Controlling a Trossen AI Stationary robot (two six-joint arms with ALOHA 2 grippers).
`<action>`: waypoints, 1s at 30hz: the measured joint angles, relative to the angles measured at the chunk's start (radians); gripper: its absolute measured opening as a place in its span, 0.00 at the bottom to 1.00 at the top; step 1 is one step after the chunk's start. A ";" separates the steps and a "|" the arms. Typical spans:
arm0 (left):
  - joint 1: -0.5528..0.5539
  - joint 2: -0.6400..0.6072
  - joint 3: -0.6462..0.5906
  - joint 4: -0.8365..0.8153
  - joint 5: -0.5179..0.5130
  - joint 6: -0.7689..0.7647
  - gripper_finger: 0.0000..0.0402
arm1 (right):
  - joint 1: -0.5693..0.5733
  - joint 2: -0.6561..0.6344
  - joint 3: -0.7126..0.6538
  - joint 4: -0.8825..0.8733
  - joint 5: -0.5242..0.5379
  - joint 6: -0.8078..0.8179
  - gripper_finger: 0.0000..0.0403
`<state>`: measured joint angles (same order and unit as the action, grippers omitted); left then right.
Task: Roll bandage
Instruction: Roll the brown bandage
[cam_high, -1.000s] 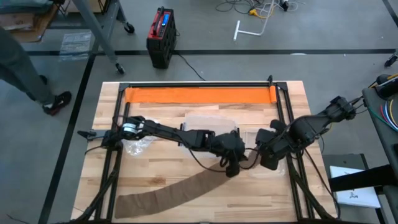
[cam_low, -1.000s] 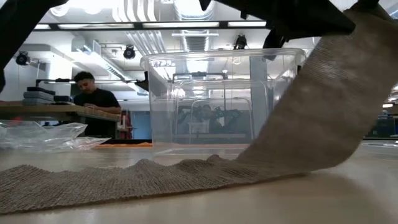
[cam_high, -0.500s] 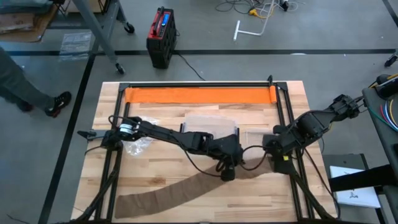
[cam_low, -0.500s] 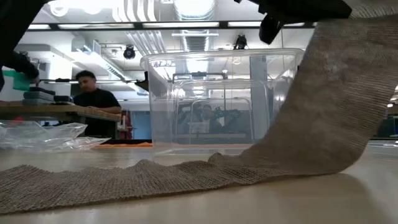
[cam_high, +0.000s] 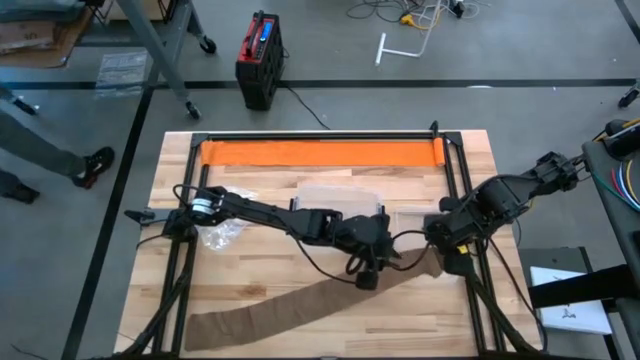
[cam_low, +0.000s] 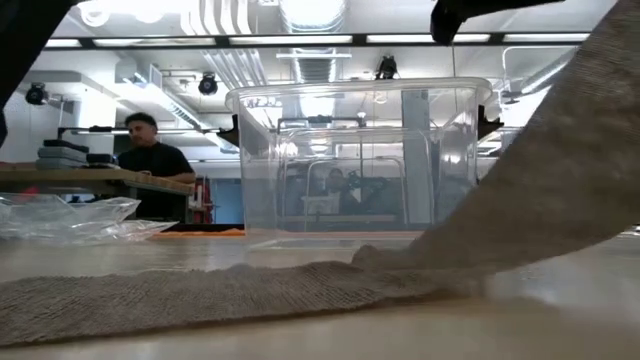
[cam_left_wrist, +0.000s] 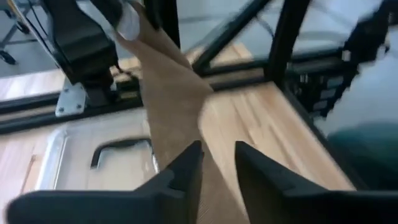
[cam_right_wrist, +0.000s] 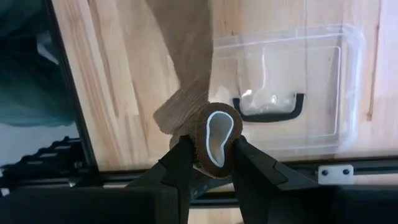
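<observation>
A long tan bandage (cam_high: 290, 305) lies along the table's near side, and its right part rises off the wood to a roll (cam_right_wrist: 214, 140) with a pale core. My right gripper (cam_high: 447, 262) (cam_right_wrist: 211, 149) is shut on that roll, above the table's right part. My left gripper (cam_high: 365, 278) (cam_left_wrist: 217, 168) hovers at the middle, open by a narrow gap. The raised strip (cam_left_wrist: 174, 93) runs down between its fingers. In the low view the strip (cam_low: 560, 200) slants up to the right. My left gripper has the raised strip (cam_left_wrist: 208, 143) running through the gap between its fingers; I cannot tell whether they touch it. My right gripper pinches the roll's round wall (cam_right_wrist: 198, 140) between its two fingers, pointing steeply down. The roll's cored end faces the wrist camera. The roll is lifted clear, and the strip (cam_right_wrist: 186, 56) runs off it toward the table.
A clear plastic box (cam_high: 340, 200) (cam_low: 350, 160) stands behind the grippers, with its handled lid (cam_right_wrist: 298, 87) beside it. A crumpled plastic bag (cam_high: 220, 232) lies at the left and an orange strip (cam_high: 320, 152) along the far edge. Black frame rails (cam_high: 460, 200) border the table. A person (cam_low: 150, 165) stands beyond it.
My right gripper has shifted a little toward the table's right edge and turned at the wrist, carrying the roll. The raised stretch of bandage now slopes flatter and reaches farther right. My left gripper has risen, nearly out of the top of the low view.
</observation>
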<state>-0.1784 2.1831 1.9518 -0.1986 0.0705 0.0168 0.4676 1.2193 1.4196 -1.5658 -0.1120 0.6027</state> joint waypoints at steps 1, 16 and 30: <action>0.005 0.000 0.000 0.015 0.001 -0.021 0.28 | -0.001 0.004 0.000 0.001 0.001 -0.013 0.22; 0.062 0.002 -0.009 0.213 0.120 -0.081 0.58 | -0.015 0.061 0.000 0.074 0.067 -0.158 0.22; 0.064 0.057 -0.006 0.289 0.044 -0.300 0.56 | -0.022 0.071 0.014 0.121 0.107 -0.210 0.22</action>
<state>-0.1148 2.2398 1.9461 0.0900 0.1148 -0.2832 0.4453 1.2907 1.4338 -1.4448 -0.0051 0.3923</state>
